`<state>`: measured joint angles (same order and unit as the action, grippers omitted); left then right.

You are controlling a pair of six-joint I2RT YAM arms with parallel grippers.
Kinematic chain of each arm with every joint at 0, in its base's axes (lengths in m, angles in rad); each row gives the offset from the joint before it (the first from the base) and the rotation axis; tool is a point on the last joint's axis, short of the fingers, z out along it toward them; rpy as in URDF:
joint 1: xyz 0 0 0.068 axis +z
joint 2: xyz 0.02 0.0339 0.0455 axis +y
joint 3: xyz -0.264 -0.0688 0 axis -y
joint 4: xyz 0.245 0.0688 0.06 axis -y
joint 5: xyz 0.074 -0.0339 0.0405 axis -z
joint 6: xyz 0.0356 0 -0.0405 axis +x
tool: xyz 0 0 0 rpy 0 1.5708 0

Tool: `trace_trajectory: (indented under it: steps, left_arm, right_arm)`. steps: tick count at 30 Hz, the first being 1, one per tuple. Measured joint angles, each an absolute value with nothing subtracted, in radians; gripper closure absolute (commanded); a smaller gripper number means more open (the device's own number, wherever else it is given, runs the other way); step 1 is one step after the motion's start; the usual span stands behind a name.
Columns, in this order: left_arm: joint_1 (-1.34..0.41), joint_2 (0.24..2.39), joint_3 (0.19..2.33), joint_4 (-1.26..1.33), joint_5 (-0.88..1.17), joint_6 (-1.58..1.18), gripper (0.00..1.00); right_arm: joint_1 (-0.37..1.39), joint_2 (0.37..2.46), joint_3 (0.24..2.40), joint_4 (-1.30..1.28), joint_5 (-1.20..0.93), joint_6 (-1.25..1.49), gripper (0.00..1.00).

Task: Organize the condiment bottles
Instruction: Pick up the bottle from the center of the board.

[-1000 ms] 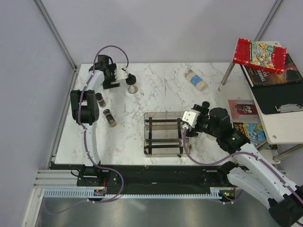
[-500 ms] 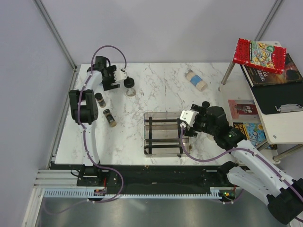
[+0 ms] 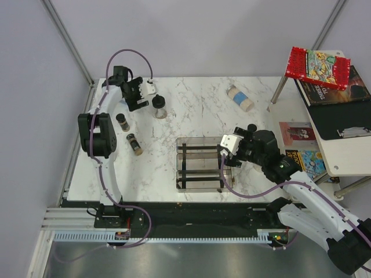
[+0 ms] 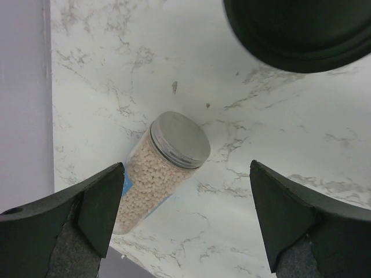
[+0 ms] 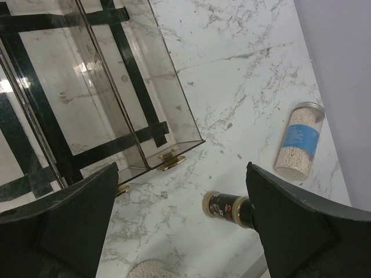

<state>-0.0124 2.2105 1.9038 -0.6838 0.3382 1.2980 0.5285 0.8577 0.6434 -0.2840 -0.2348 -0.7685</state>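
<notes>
Gaping wide on nothing, my left gripper (image 3: pixel 152 94) beside black-lidded jar (image 3: pixel 159 106), my right gripper (image 5: pixel 181 174) at rack (image 3: pixel 200 164); rack holds no bottle, beige-filled bottle (image 3: pixel 240 98) and brown spice bottle (image 3: pixel 134 145) loose on table (image 3: pixel 197 110), sorting all remaining.

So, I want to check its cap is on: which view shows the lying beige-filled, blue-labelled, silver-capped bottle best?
Right wrist: the beige-filled, blue-labelled, silver-capped bottle is small but whole, cap on and side-on. Left wrist shows not it but another such bottle. Top external shows it only as a tiny lying shape.
</notes>
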Motion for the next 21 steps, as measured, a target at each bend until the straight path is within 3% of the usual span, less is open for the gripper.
trace_trajectory:
  steps: [10,15,21]
  left_arm:
    - [-0.078,2.011,1.766,-0.824,0.494,1.272,0.05]
    - [-0.121,2.024,1.755,-0.864,0.55,1.212,0.05]
    - [-0.132,2.138,1.889,-0.88,0.569,1.126,0.05]
  right_arm:
    - [0.528,0.855,0.634,-0.283,-0.235,-0.768,0.02]
    - [0.526,0.854,0.629,-0.281,-0.235,-0.768,0.02]
    - [0.517,0.852,0.628,-0.279,-0.235,-0.767,0.02]
